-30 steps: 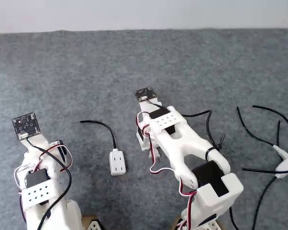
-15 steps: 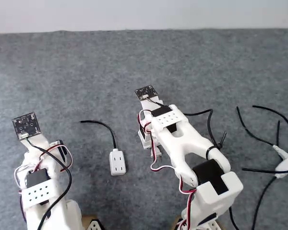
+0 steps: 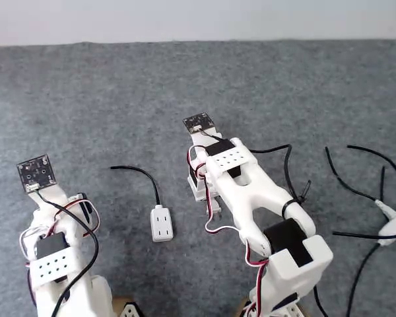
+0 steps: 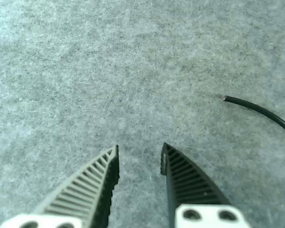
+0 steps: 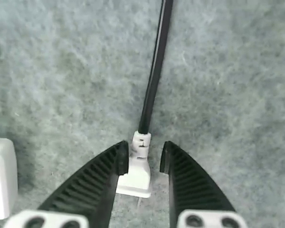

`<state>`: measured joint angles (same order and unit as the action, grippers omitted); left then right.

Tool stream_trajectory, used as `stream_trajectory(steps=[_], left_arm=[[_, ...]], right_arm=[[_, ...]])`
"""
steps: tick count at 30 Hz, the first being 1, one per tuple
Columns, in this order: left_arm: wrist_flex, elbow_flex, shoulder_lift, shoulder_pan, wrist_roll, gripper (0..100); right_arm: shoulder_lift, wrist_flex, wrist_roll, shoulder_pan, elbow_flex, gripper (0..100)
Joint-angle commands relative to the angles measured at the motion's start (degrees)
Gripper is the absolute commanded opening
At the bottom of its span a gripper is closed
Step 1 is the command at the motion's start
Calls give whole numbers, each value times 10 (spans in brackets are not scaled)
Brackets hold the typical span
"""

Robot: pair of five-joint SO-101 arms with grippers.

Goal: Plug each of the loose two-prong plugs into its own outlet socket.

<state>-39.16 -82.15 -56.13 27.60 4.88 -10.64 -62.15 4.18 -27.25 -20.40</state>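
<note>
Between the jaws of the right arm (image 3: pixel 251 191), apart and not yet clamped, a white plug (image 5: pixel 135 173) lies on the worktop (image 5: pixel 228 71), near the outlet socket (image 3: pixel 162 223). That arm has edged slightly forward, so closing looks next. The left arm (image 3: pixel 53 264) holds its jaws apart, empty.

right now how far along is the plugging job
Done: nothing; the outlet socket lies with its slots bare. In hand: the right gripper straddles a white two-prong plug, jaws not yet closed on it. The left gripper hangs open over the carpet. Left: the grasp and every insertion.
</note>
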Motion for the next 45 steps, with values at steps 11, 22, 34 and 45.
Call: stream_trajectory(steps=[11,22,34,45], left_arm=[[12,5,2,3,-3,137],[12,5,2,3,-3,137],[12,5,1,3,-3,137],[22,3,2,3,-2,137]], right_arm=[[3,22,-3,-2,30,121],[-42,18,-2,-4,39,35],[39,-36,-5,-33,38,9],[265,42,-33,-121,-115,9]])
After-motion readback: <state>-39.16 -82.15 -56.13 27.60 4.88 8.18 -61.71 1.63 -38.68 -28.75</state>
